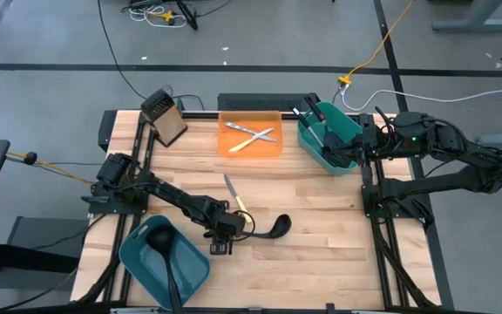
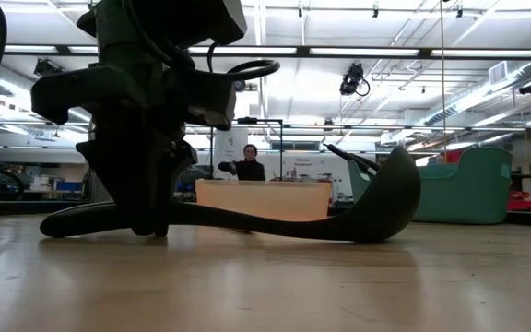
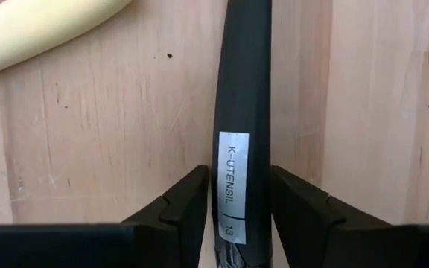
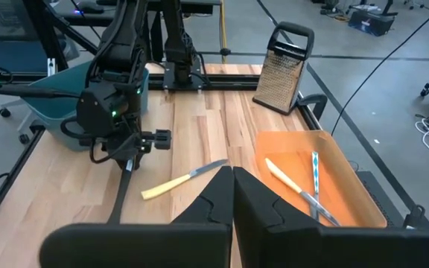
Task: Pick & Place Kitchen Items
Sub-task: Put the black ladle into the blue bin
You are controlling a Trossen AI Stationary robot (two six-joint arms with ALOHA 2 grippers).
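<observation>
Squarely between left gripper's (image 3: pixel 233 216) jaws: black ladle's (image 3: pixel 244 97) handle.

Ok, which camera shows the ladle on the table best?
The low view: the whole ladle in profile. The high view shows it small; the left wrist view shows only its handle between the left gripper's fingers.

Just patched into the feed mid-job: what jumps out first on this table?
The left claw, near the table's front edge, straddles the handle of a black ladle lying flat on the wood, fingers either side. Beside it sits a teal bin holding another ladle; at the back, an orange tray holds crossed cutlery. The right claw waits shut at the right rear.
</observation>
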